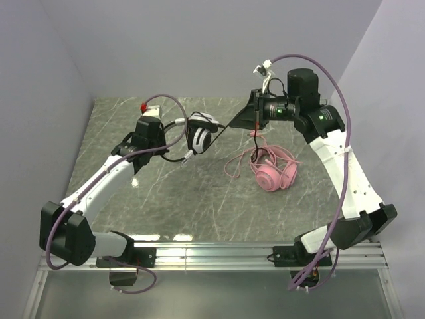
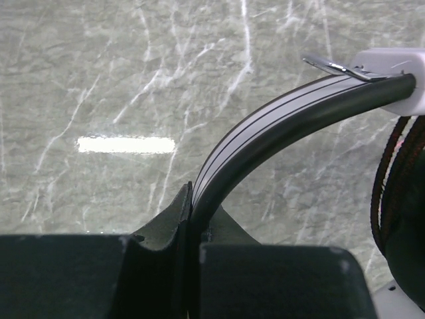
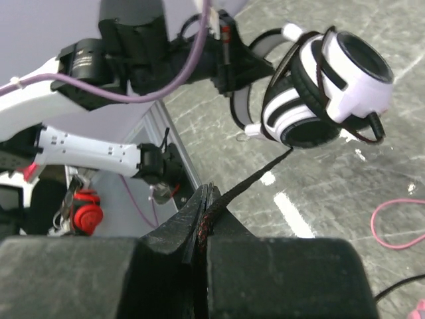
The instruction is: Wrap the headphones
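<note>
The black-and-white headset [image 1: 199, 135] hangs above the table, held by its headband [image 2: 279, 126]. My left gripper [image 1: 163, 136] is shut on that headband [image 1: 174, 123], seen close in the left wrist view, gripper [image 2: 192, 206]. My right gripper [image 1: 244, 119] is shut on the headset's black cable [image 1: 226, 127], which runs taut from the earcup [image 3: 319, 86] to my jaws; gripper [image 3: 209, 199], cable [image 3: 255, 179]. The pink headset [image 1: 272, 174] lies on the table with its pink cable [image 1: 239, 163] looped beside it.
The marble table top [image 1: 186, 206] is walled at the back and sides. An aluminium rail [image 1: 212, 256] runs along the near edge. A loop of pink cable [image 3: 398, 226] shows at the right of the right wrist view.
</note>
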Controlling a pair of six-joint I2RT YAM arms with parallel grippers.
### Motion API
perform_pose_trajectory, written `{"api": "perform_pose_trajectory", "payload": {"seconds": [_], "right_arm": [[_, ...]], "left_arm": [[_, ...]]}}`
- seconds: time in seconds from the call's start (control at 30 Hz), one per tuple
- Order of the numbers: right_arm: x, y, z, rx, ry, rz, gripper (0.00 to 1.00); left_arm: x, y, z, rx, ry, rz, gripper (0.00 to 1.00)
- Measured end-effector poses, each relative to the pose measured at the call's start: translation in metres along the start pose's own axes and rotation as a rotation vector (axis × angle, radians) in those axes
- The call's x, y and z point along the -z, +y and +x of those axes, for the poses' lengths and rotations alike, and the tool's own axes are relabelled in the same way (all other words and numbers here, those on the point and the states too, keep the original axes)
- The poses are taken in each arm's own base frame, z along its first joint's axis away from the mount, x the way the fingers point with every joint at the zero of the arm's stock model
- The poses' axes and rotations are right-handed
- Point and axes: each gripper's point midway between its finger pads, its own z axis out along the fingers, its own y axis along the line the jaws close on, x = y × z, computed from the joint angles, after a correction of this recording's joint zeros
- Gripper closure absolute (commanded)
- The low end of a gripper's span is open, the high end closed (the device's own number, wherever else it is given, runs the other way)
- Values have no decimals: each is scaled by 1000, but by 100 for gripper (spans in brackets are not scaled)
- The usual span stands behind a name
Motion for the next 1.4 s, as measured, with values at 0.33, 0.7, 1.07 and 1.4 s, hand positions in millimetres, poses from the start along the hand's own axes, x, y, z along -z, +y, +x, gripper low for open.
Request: {"api": "perform_pose_trajectory", "payload": {"seconds": [0.33, 0.7, 1.07, 1.4], "right_arm": [[-17, 27, -14, 88, 90, -46, 98], [-35, 24, -17, 84, 161, -86, 98], [-41, 17, -2, 19, 225, -92, 99], [-40, -18, 20, -116, 283, -44, 99]], "left_arm": [[7, -9, -9, -12, -45, -10, 100], [23, -36, -7, -215, -116, 40, 100], [43, -70, 4, -490, -209, 177, 100], [76, -81, 4, -629, -320, 326, 100]]}}
